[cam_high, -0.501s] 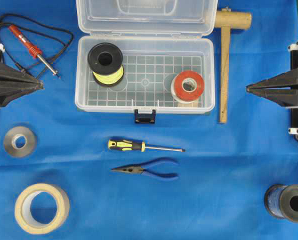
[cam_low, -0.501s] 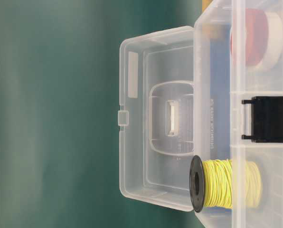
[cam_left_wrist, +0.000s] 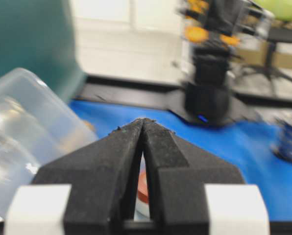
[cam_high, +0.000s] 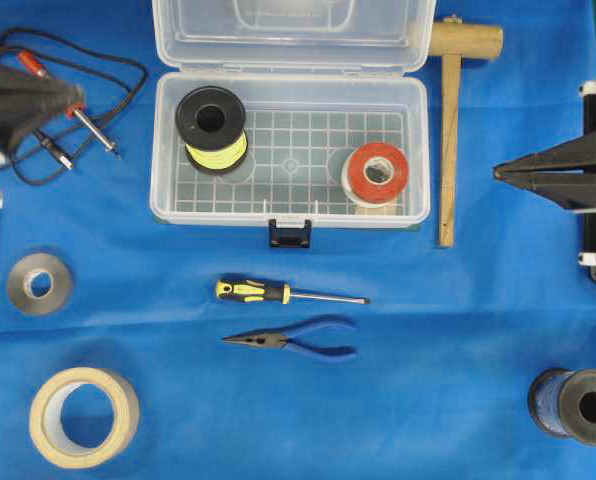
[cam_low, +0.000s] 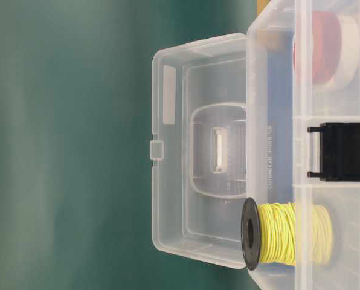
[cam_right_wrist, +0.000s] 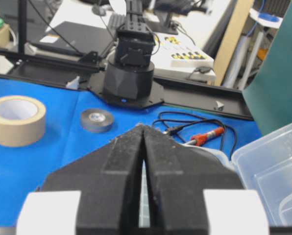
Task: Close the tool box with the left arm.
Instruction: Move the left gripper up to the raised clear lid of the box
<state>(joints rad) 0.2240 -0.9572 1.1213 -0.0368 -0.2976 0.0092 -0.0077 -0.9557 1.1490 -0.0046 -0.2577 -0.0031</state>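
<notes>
The clear tool box [cam_high: 288,78] stands open at the back middle. Its lid [cam_high: 293,40] leans back and its black latch [cam_high: 289,233] hangs at the front. The table-level view shows the lid [cam_low: 198,229] standing up and the latch [cam_low: 346,151]. Inside are a yellow wire spool [cam_high: 211,125] and a red tape roll [cam_high: 377,172]. My left gripper [cam_high: 78,97] is shut and empty, raised left of the box; the wrist view shows it [cam_left_wrist: 143,121] with the box [cam_left_wrist: 28,127] at the left. My right gripper [cam_high: 496,175] is shut and empty, right of the box.
A soldering iron [cam_high: 96,128] with its cable lies under my left gripper. A wooden mallet [cam_high: 448,130] lies right of the box. A screwdriver [cam_high: 278,292] and pliers [cam_high: 298,342] lie in front. Grey tape [cam_high: 39,283], masking tape [cam_high: 83,416] and a blue spool [cam_high: 575,405] sit near the corners.
My left gripper has moved toward the far side and risen, and now covers part of the soldering iron. The right gripper and the tool box have not moved.
</notes>
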